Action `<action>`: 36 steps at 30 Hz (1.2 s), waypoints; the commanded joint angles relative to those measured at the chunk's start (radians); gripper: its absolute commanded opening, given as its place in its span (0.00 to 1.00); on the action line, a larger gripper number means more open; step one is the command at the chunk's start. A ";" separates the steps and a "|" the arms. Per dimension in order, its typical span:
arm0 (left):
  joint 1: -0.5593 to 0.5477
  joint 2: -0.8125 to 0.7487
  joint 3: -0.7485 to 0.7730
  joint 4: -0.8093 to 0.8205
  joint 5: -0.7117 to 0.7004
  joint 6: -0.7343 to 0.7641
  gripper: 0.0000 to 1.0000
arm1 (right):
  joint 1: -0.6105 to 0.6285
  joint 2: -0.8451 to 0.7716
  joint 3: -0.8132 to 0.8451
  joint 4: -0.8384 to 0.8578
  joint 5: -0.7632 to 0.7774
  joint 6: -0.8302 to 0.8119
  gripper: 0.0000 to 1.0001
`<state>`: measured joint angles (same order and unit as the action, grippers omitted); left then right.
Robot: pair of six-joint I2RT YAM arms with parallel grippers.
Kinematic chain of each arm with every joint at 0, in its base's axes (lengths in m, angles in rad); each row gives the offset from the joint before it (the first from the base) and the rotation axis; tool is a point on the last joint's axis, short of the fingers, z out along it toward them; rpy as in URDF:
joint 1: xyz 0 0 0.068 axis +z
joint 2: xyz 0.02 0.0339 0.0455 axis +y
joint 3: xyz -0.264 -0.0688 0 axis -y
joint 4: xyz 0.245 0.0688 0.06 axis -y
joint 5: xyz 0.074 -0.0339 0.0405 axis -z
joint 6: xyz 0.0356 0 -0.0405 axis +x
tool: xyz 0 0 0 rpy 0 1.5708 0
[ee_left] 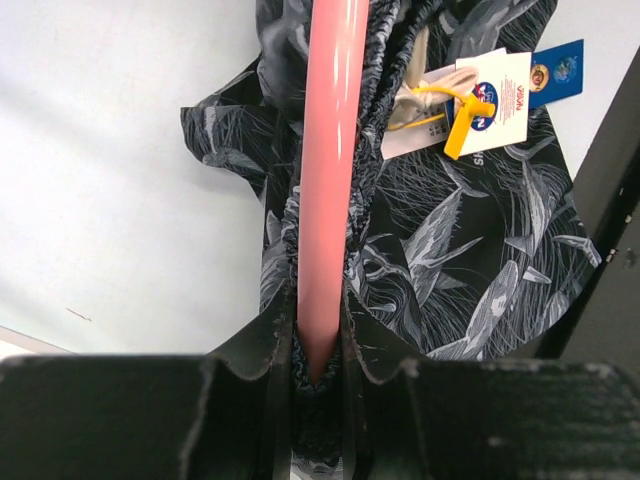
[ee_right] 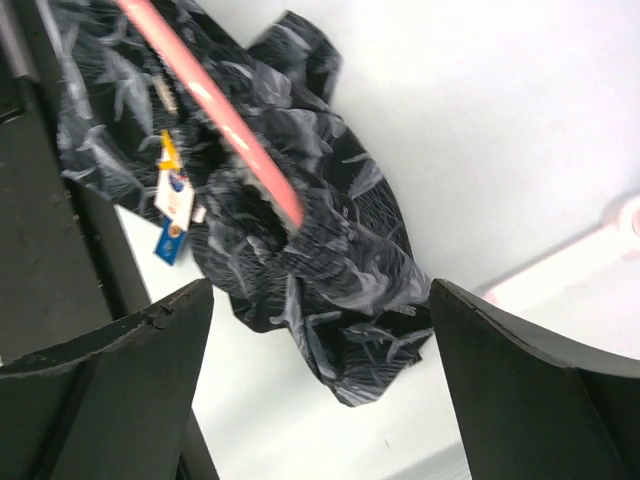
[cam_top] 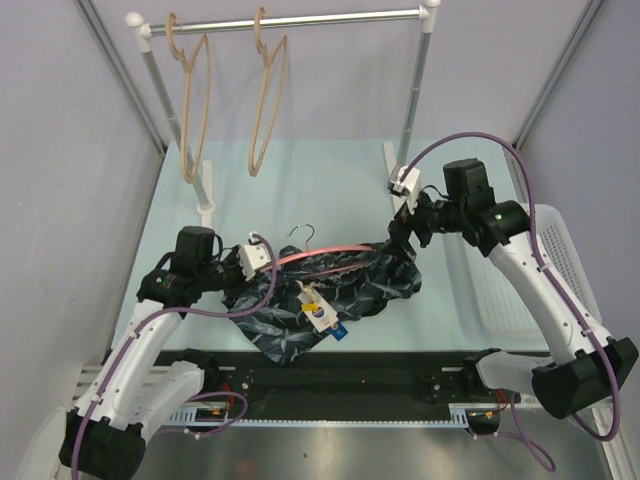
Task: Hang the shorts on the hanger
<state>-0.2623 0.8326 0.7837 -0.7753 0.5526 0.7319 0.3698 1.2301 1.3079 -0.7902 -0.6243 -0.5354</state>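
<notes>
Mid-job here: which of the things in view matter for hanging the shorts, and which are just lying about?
In the job: shorts, pink hanger, left claw shut on it, right claw open.
Lying about: two wooden hangers on the rail, white basket.

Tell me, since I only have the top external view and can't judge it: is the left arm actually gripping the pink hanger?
Observer: Yes. The left wrist view shows the left jaws shut on the hanger, with the shorts bunched along both sides of its bar.
Operator: And the right arm, is it holding fabric?
Observer: No. In the right wrist view the right jaws stand wide open, and the shorts lie beyond them, untouched.
</notes>
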 commanded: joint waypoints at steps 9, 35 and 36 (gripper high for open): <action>0.003 -0.044 0.078 -0.013 0.145 0.024 0.00 | 0.136 -0.052 -0.024 0.086 -0.032 -0.069 0.76; 0.005 -0.041 0.210 0.031 0.234 -0.069 0.21 | 0.417 -0.064 0.030 0.129 0.205 0.020 0.00; 0.006 -0.030 0.225 0.027 0.234 -0.089 0.32 | 0.411 -0.073 0.031 0.128 0.213 0.029 0.00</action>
<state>-0.2615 0.7944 0.9283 -0.8387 0.7258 0.7387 0.8001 1.2232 1.2861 -0.6659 -0.4702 -0.5812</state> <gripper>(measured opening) 0.213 0.166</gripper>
